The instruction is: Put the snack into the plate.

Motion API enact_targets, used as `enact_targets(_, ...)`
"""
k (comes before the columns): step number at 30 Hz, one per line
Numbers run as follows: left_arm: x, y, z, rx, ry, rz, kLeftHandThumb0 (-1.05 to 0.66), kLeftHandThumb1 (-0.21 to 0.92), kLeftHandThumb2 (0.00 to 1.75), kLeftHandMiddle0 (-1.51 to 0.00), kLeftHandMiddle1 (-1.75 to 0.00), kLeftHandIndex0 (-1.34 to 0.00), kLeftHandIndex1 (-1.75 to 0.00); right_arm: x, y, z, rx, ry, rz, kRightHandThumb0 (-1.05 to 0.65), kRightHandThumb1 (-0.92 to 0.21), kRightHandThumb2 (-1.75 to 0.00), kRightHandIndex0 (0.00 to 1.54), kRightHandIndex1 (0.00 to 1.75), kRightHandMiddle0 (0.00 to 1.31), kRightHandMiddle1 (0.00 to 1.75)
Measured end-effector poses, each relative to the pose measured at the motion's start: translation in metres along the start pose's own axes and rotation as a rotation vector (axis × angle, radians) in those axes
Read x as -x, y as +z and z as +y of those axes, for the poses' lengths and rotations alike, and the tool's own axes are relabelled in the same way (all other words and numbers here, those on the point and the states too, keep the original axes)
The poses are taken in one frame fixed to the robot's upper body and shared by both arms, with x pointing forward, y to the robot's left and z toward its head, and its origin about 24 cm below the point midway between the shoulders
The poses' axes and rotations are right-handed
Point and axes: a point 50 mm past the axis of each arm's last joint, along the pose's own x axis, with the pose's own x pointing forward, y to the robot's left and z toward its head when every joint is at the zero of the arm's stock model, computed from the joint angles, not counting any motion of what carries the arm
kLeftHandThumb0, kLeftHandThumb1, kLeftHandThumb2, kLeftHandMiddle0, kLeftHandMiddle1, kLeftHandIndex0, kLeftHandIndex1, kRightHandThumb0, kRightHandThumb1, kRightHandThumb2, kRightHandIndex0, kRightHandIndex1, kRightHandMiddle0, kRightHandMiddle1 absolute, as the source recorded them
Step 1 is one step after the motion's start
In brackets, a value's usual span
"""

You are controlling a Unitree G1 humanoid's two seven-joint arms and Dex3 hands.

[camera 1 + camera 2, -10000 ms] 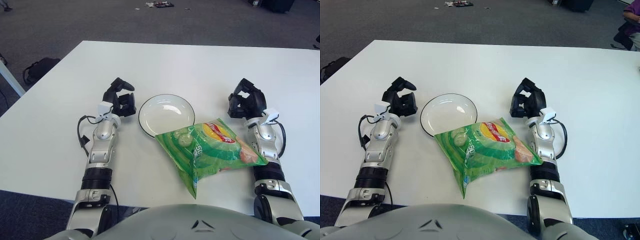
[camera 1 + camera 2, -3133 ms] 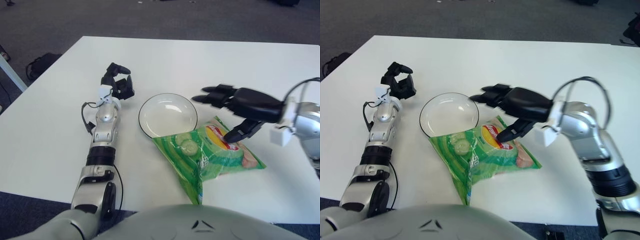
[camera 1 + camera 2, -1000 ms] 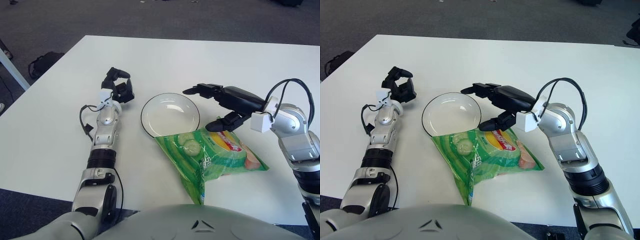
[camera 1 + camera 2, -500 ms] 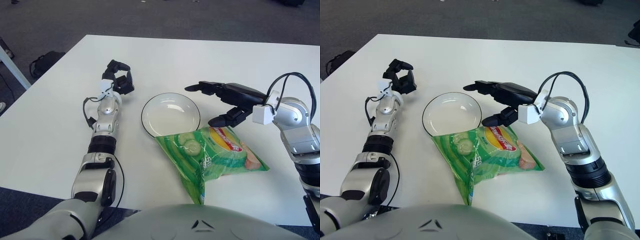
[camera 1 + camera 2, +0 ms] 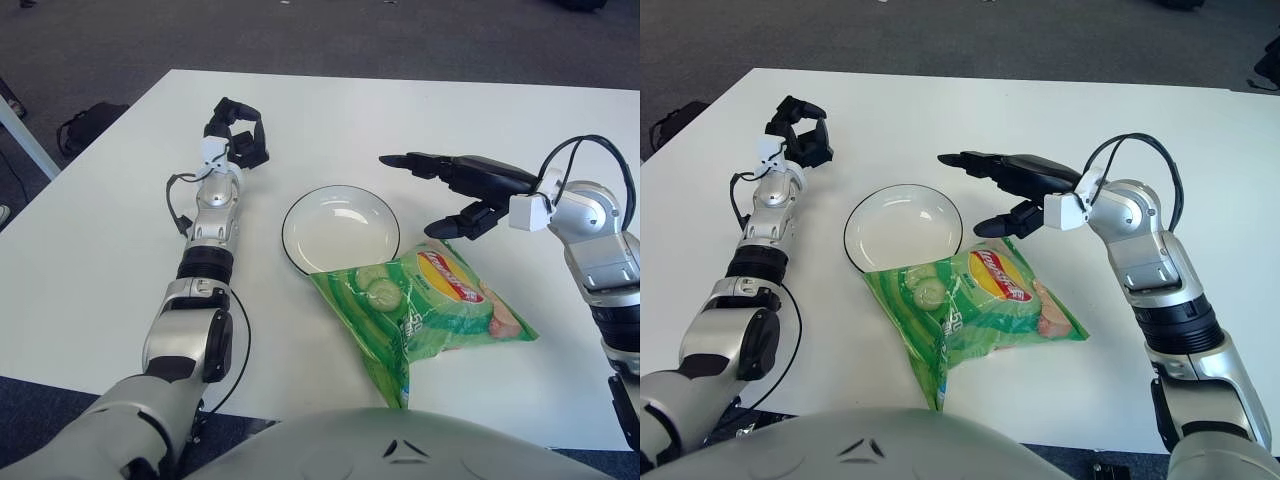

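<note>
Looking down at the white table (image 5: 480, 110), I see the snack (image 5: 425, 305), a green crisp bag with a red and yellow logo, lying flat near the front edge. Its upper left corner overlaps the near rim of the plate (image 5: 300, 200), a white dish with a dark rim that holds nothing else. Most of the bag lies on the table to the right of and in front of the plate.

My right hand (image 5: 462, 190) hangs over the table just beyond the bag's far edge and to the right of the plate. Its fingers (image 5: 425, 162) are spread and stretched out toward the left, with the thumb dropped lower toward the top corner of the bag. It grips nothing, and I see a gap between it and the bag.

My left hand (image 5: 236, 135) shows well to the left of the plate and farther back, at the end of the arm stretched out along the table. Its fingers are curled in on themselves and hold nothing.

Dark carpet (image 5: 300, 40) lies beyond the table.
</note>
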Motion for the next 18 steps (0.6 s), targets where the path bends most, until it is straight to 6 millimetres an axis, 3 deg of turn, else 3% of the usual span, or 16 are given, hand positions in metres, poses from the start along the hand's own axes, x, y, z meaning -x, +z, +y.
enact_targets(18, -0.007, 0.006, -0.003, -0.016, -0.005, 0.003, -0.42, 0.51, 1.07, -1.22, -1.75, -0.46, -1.75, -0.001, 0.013, -0.01, -0.003, 0.009, -0.178, -0.94, -0.92, -0.47, 0.17, 0.06, 0.0, 0.0)
